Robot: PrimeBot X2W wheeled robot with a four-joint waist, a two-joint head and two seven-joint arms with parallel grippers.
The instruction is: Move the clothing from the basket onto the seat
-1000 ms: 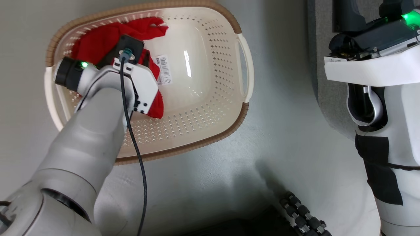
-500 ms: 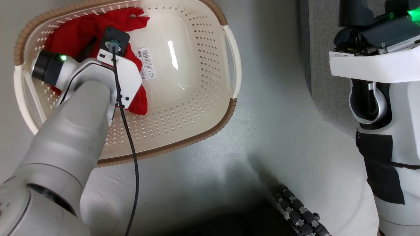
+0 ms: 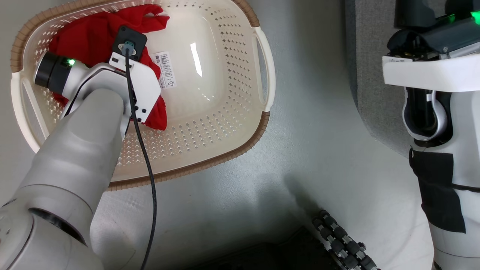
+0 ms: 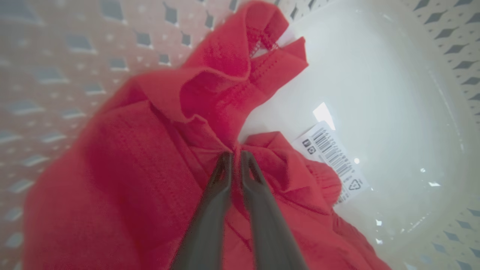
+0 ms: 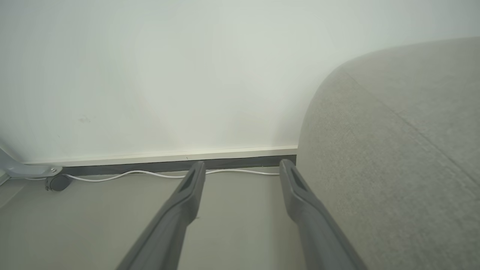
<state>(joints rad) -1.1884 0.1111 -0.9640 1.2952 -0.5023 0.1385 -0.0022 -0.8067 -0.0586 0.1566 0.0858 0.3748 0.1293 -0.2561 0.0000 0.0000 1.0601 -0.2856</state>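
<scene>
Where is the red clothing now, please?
Head view: the clothing lies at the left end of the basket, beside the barcode sticker, pinched by the left end effector.

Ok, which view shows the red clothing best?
Left wrist view: the clothing is close up, with the left claw pinched shut on a fold. Head view shows it in the basket, partly behind the left forearm. Right wrist view faces the seat.

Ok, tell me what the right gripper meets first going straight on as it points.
Probably the thin white cable at the dark skirting strip, left of the grey fabric sofa; depth is unclear.
</scene>
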